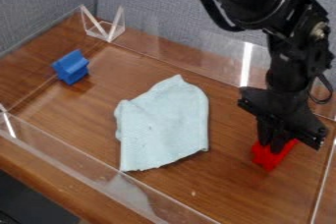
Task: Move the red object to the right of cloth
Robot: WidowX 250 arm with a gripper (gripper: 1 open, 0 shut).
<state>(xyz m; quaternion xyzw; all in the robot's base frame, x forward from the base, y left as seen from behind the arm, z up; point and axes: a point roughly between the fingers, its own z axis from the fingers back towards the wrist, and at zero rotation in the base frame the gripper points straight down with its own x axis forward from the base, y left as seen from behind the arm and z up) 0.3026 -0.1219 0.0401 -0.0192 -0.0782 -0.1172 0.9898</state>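
Observation:
The red object [272, 155] lies on its side on the wooden table to the right of the cloth, only its lower part showing below the black fingers. My gripper [274, 145] points straight down and is shut on the red object. The cloth [163, 122] is a pale blue-green rumpled towel lying flat in the middle of the table, a hand's width left of the red object.
A blue cube [70, 67] sits at the far left. A clear triangular stand [101, 23] is at the back left. Low clear walls [59, 147] ring the wooden table; the right wall is close to the red object.

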